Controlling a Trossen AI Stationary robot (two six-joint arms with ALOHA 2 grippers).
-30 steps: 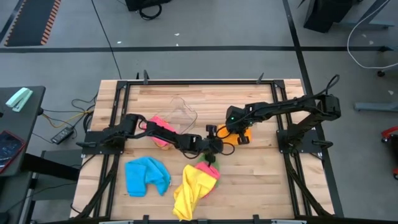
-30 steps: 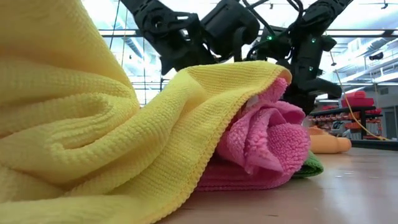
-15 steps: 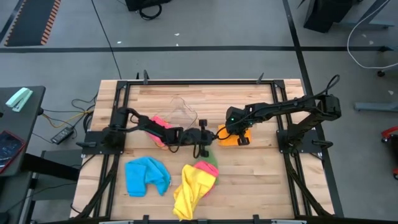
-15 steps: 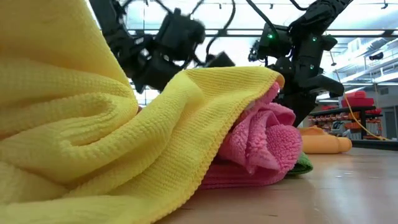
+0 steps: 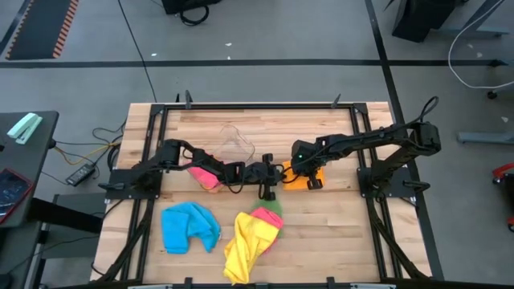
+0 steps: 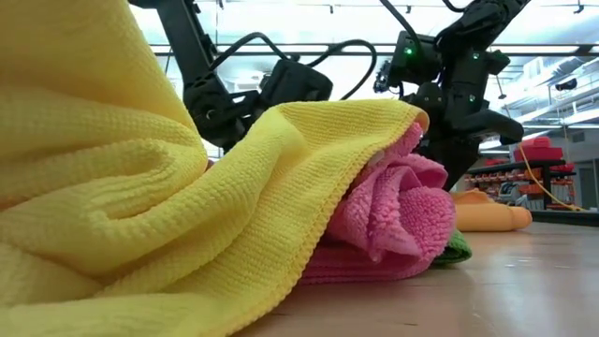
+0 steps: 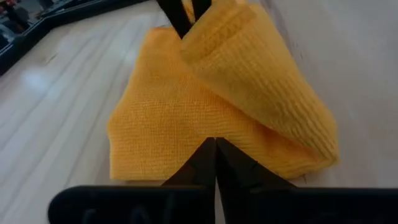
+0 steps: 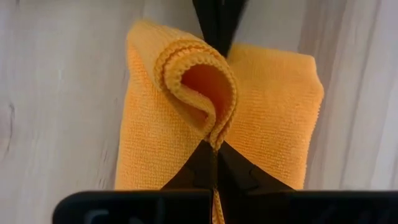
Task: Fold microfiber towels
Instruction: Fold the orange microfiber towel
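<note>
The orange towel (image 5: pixel 297 178) lies folded on the table's middle right, one fold of it raised; it also shows as orange towel (image 7: pixel 180 118). My right gripper (image 8: pixel 213 155) is shut on that raised fold. My left gripper (image 7: pixel 215 149) reaches across from the left, shut, its tips at the towel's left edge. A pink towel (image 5: pixel 205 175) lies under the left arm. A blue towel (image 5: pixel 190 227) lies near left. A yellow towel (image 5: pixel 247 243) drapes over a pink one (image 6: pixel 393 215) and a green one (image 6: pixel 463 248). My left gripper has its shut fingertips (image 7: pixel 215 144) at the orange towel's edge nearest it, slanting down from the table's left; whether they touch the cloth I cannot tell. My right gripper pinches a rolled-over fold of the orange towel (image 8: pixel 211 127), several layers, between its two fingers, coming steeply from above. The fold stands up as a loop while the remaining cloth lies flat on the table.
A clear plastic tub (image 5: pixel 235 143) stands at the far middle, close behind the left arm. The black frame rail (image 5: pixel 257 105) runs round the wooden table. Bare wood lies near right and far right.
My left gripper has shifted only slightly by the orange towel's left edge, its wrist turning as it went. It has stayed shut.
</note>
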